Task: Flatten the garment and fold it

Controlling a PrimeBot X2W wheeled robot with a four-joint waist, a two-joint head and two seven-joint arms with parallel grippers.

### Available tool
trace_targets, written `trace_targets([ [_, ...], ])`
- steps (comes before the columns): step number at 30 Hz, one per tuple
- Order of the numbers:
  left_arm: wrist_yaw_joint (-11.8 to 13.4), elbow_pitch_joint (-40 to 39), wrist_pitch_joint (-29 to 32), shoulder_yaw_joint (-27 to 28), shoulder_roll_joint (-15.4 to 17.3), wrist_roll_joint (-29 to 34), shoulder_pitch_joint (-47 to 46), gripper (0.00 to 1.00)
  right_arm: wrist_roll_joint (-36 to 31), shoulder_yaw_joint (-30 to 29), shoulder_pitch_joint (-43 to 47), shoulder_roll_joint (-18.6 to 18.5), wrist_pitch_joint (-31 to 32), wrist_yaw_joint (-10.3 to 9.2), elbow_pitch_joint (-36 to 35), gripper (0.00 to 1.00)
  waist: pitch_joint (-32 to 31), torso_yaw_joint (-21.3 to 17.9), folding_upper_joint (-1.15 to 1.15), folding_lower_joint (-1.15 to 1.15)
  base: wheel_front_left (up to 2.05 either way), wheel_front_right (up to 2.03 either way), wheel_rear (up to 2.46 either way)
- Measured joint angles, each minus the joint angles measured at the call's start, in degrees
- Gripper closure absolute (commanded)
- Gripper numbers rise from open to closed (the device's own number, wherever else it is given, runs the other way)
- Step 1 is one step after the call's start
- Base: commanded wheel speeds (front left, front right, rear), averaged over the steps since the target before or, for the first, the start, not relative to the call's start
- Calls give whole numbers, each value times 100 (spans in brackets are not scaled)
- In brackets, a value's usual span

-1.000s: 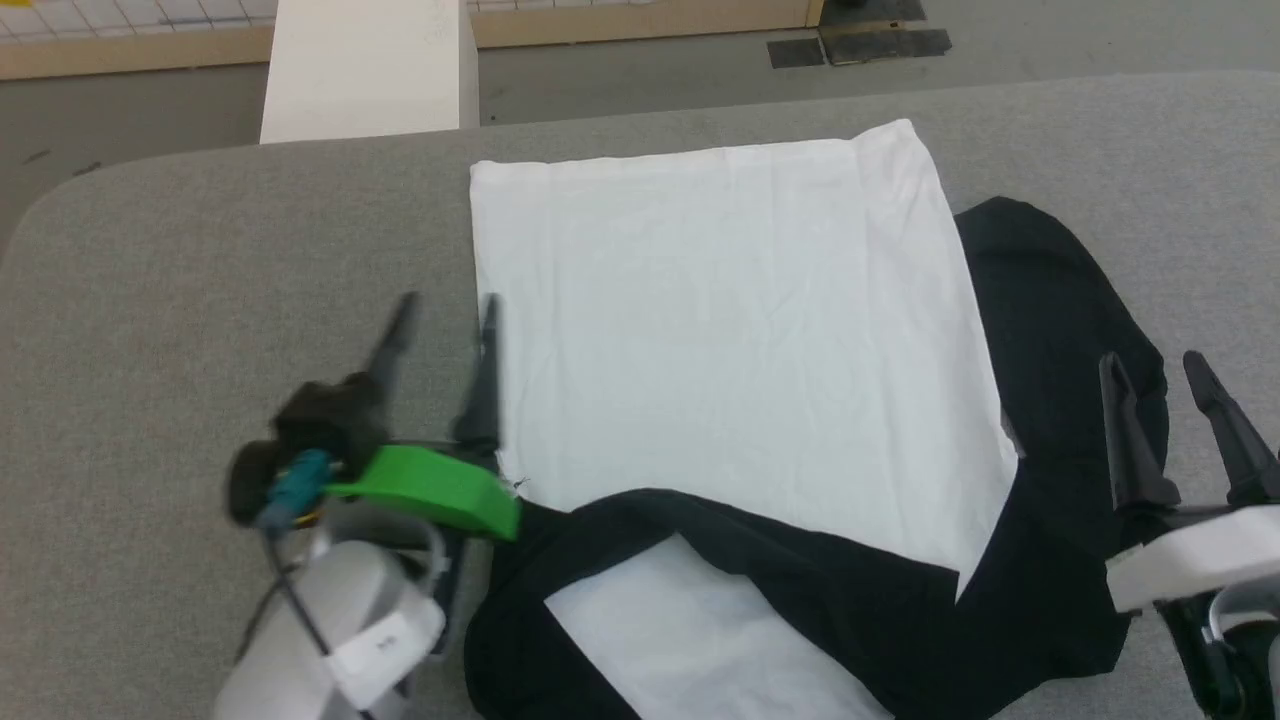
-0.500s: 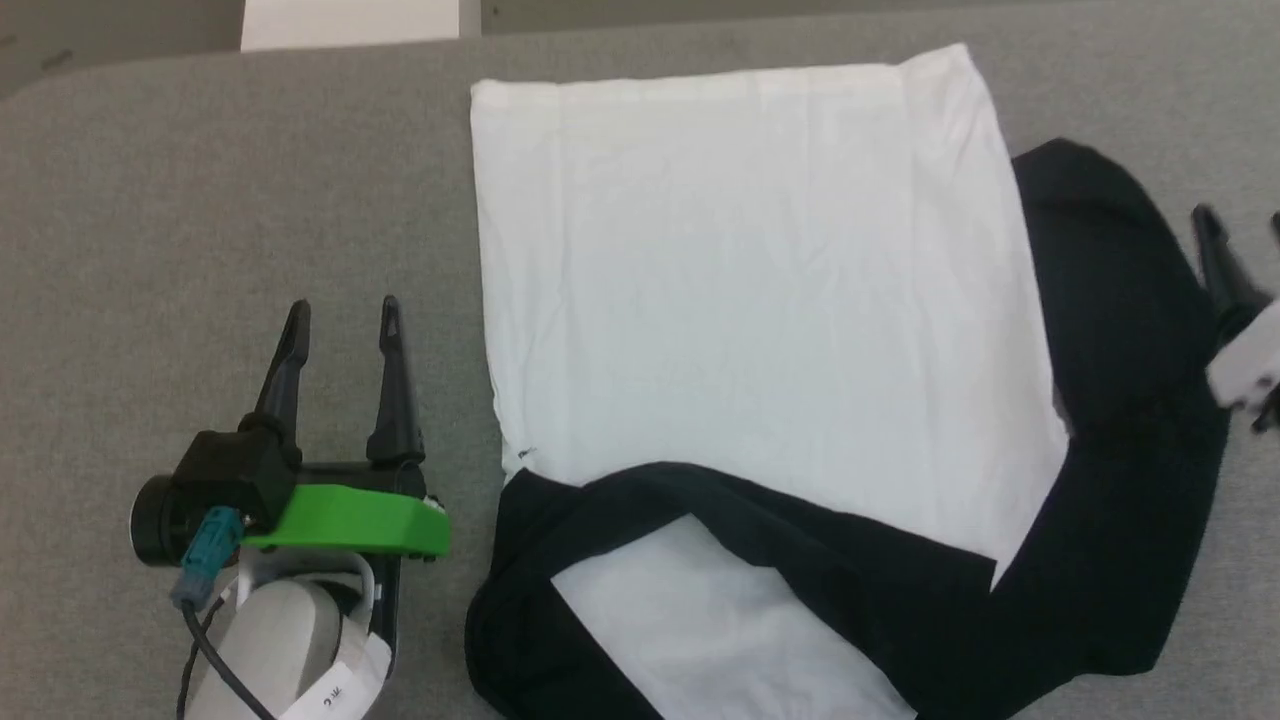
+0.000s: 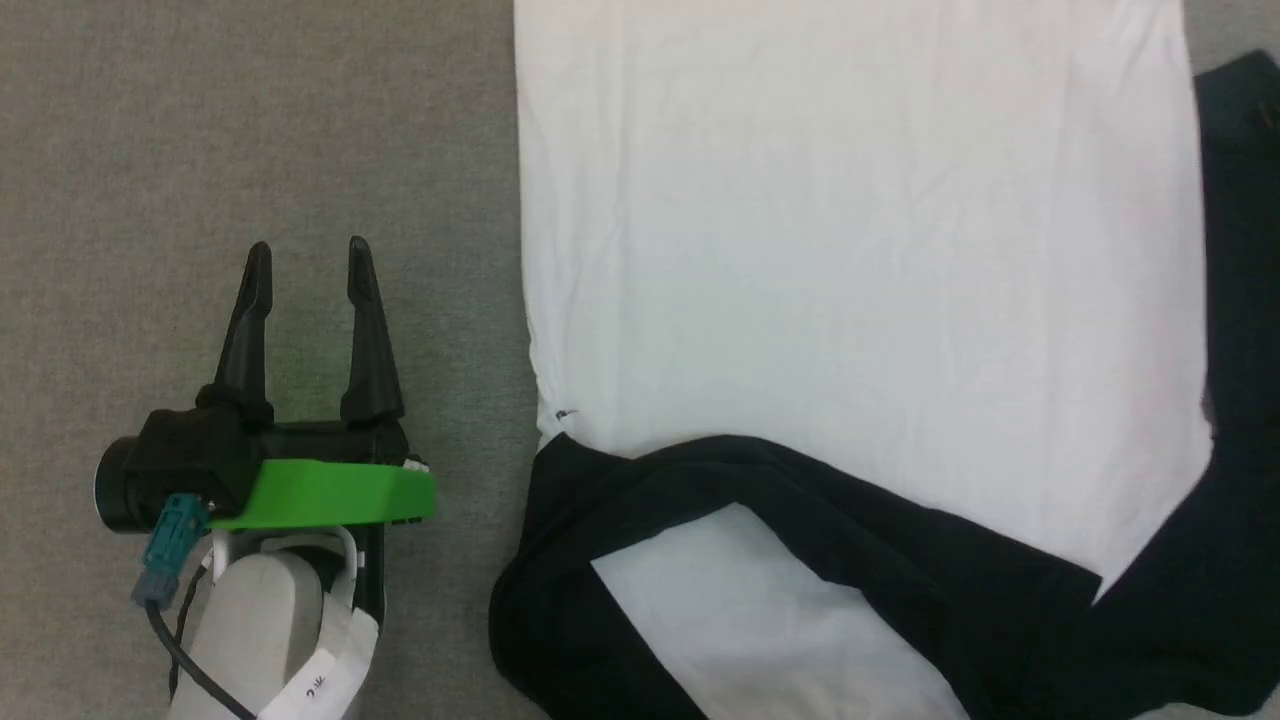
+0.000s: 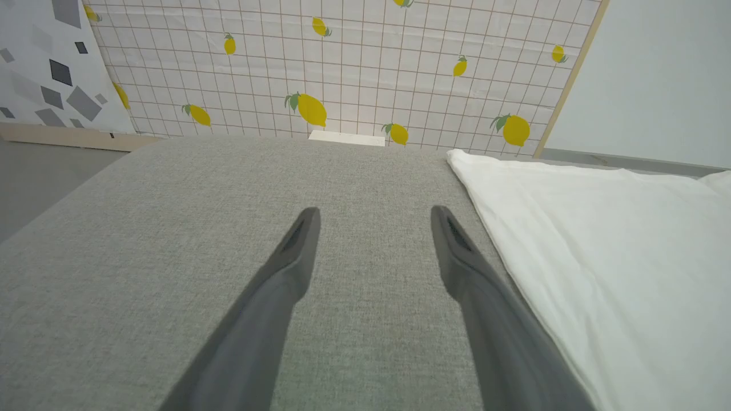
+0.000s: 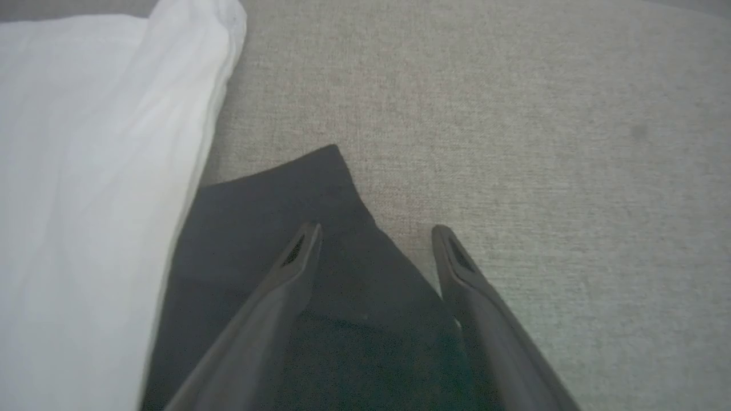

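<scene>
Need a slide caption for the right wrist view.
Open right gripper over the black sleeve of the white garment on a grey fabric surface.

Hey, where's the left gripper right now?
In the head view the left gripper sits at lower left, open over the grey surface, just left of the white side of the garment and clear of it.

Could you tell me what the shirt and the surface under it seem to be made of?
The garment: soft matte fabric, likely cotton; it lies limp with fine creases. The surface: grey woven, upholstery-like cloth, matte, with a visible speckled weave.
</scene>
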Motion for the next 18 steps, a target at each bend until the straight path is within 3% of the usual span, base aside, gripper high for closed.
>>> trace_targets([
  [2, -52, 0, 0, 58, -57, 46, -2, 0, 1, 115, -27, -70, 144, 0, 48, 5, 75, 76, 0, 0, 0, 0, 0],
  [3, -83, -1, 0, 97, -91, 102, -1, 0, 1, 136, -74, -127, 216, 0, 57, 53, 107, 113, 0, 0, 0, 0, 0],
  [4, -98, -1, 0, 136, -123, 145, 0, 0, 1, 145, -114, -178, 276, 0, 62, 70, 133, 145, 0, 0, 0, 0, 0],
  [5, -116, 7, 0, 163, -143, 168, 0, 0, 5, 151, -130, -193, 302, 0, 60, 100, 147, 166, 0, 0, 0, 0, 0],
  [9, -200, 73, 0, 287, -220, 229, 11, 0, 64, 122, -90, -180, 238, 1, 36, 100, 90, 194, 0, 0, 0, 0, 0],
  [18, -427, 359, 0, 490, -355, 277, 205, 0, -456, -845, 905, -153, -1053, 1, -291, 100, -476, 86, 0, 0, 0, 0, 0],
])
